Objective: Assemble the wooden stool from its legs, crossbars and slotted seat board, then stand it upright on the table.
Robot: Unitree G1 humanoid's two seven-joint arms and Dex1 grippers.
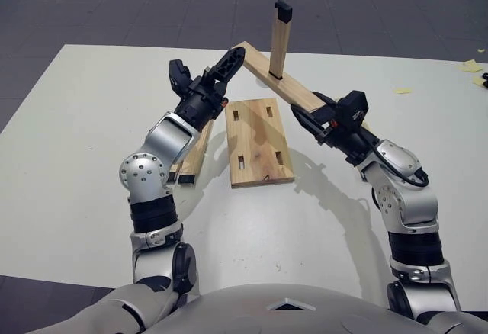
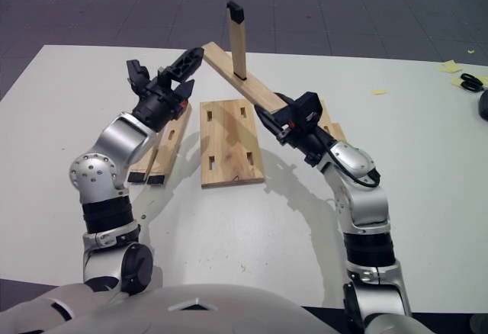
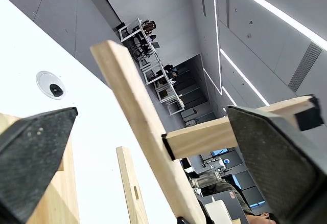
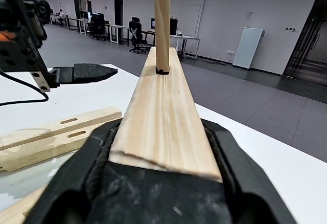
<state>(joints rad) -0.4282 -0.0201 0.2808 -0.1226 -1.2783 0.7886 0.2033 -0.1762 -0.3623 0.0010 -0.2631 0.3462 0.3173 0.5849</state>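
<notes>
Loose wooden pieces (image 1: 191, 165) were seen lying on the table (image 1: 76, 120), under the left arm and behind the left gripper (image 1: 206, 61). That gripper was held above the table with its fingers spread wide and nothing pinched between them. One finger was close to the raised end of a long plank (image 1: 293, 90). The slotted seat board (image 1: 259, 142) was laid flat, below and between the two grippers. An upright piece (image 1: 280, 40) with a black cap was seated in the plank. The plank's lower end was clamped by the right gripper (image 1: 309, 109), its fingers pressed against the plank's sides.
</notes>
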